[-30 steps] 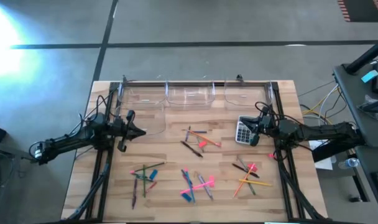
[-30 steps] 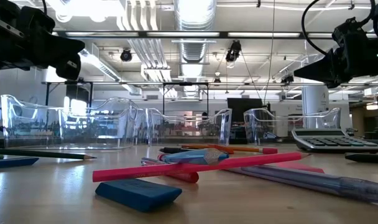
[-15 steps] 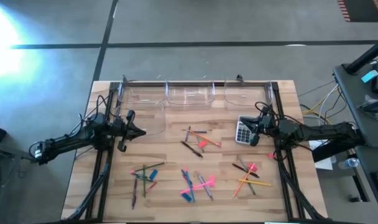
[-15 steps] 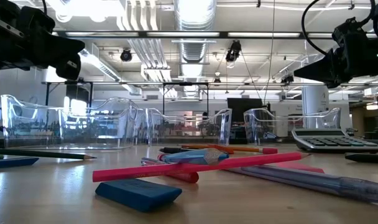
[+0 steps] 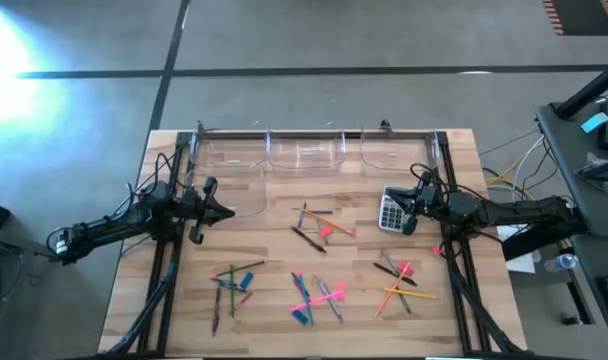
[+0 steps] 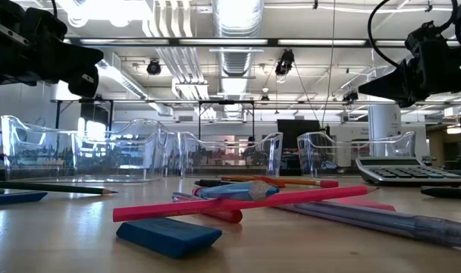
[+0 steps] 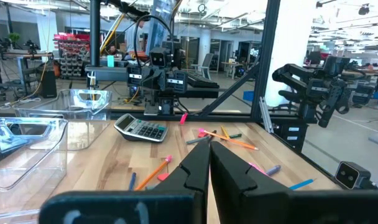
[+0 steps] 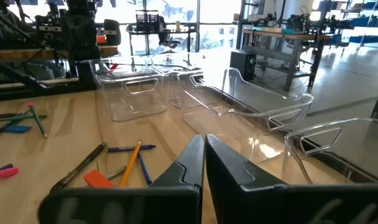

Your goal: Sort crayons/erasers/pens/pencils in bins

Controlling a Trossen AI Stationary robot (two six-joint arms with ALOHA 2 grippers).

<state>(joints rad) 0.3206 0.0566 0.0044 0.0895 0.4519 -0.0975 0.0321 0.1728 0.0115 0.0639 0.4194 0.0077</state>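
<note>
Nearest the bench's (image 5: 454,150) front edge the stationery lies in loose heaps: a green-and-dark cluster (image 5: 232,282) front-left, pink and blue sticks (image 5: 314,297) at front centre, and orange, pink and green pencils (image 5: 399,283) crossed front-right. A smaller pile (image 5: 316,224) sits mid-bench, between my two arms. My left jaws (image 5: 224,211) are pressed together and hold nothing, hovering above the bench at the left edge; my right jaws (image 5: 407,215) are likewise together and empty, over the grey calculator (image 5: 391,211). The mid-bench pile lies inward from both, its sticks pointing various ways; I judge the right jaws slightly nearer it, with the orange pencil (image 8: 132,163) running roughly along their line of approach. Farthest back, the clear bins (image 5: 306,152) stand in a row along the rear edge, seemingly holding nothing.
</note>
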